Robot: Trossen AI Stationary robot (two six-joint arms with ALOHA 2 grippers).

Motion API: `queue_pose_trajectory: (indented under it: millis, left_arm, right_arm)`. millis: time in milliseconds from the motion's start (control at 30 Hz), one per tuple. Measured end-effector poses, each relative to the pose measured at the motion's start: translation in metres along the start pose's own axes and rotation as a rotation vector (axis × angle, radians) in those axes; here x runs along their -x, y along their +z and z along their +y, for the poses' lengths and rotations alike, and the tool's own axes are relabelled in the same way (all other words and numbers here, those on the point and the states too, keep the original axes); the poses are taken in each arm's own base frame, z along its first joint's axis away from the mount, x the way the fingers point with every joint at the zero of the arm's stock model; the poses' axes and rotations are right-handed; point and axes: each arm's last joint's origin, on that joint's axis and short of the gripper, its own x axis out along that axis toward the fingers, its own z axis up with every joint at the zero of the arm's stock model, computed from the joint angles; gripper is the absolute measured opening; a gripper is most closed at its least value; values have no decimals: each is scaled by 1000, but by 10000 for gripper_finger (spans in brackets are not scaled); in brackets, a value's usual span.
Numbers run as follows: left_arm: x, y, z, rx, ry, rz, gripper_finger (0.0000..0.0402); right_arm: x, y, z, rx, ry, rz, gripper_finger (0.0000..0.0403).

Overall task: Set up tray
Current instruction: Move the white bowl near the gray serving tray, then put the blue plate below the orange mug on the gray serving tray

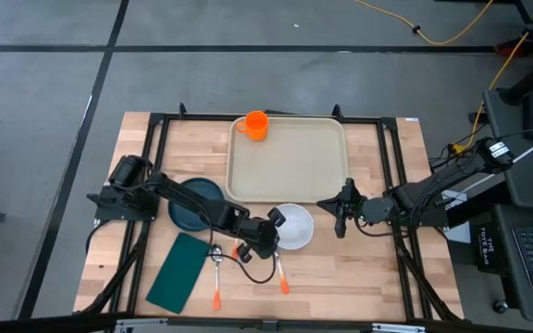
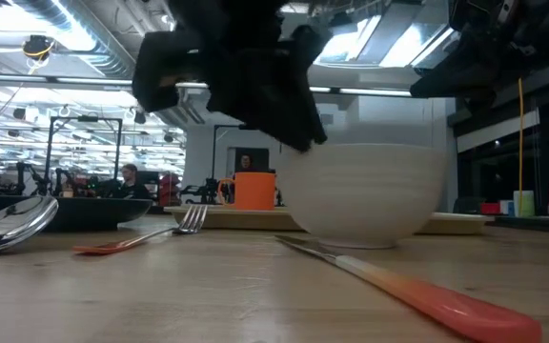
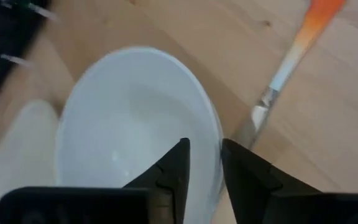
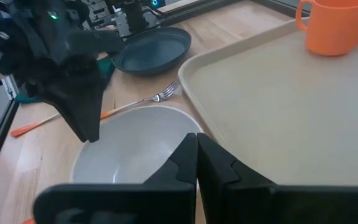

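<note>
While the left gripper [image 1: 273,222] hung at the near-left rim of the white bowl [image 1: 293,227], its two dark fingers [image 3: 173,171] stood a little apart, straddling that rim without visibly pinching it (one inside the wall, one outside). The bowl was smooth, glossy and round, sitting on the pale wooden table [image 1: 368,277] just beside the near edge of the tray [image 1: 290,159]. From this gripper the tray lay farther back and slightly to the right, its long axis running left to right across the table; it was cream plastic, matte, with rounded corners and a raised rim, and an orange cup [image 1: 255,125] stood at its far left corner. The right gripper [image 1: 339,209], fingers pressed together and empty, waited at the tray's near right corner, arguably the nearer of the two.
</note>
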Motion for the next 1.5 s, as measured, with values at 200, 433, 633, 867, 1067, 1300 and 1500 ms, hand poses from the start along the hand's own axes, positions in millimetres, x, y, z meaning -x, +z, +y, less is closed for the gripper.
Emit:
queue_pose_trajectory:
  millis: [200,433,633,867,1067,1300,1500]
  left_arm:
    - [20,7,3,11,55,-11,107]
    - [63,8,5,98,83,20,114]
    - [93,-3,-12,262,112,213,114]
    - [103,-14,-37,462,109,394,114]
    - [97,-34,-60,628,113,515,114]
    - [83,-69,-88,677,86,659,114]
    - [75,-80,-99,724,3,670,114]
  right_arm:
    - [0,0,0,-1,-1,3,6]
    - [0,-1,0,0,4,9,6]
    - [0,-1,0,1,4,9,6]
    - [0,-1,0,0,3,11,6]
    - [0,-1,0,1,4,12,6]
    - [0,-1,0,1,5,13,6]
    - [0,-1,0,0,5,13,6]
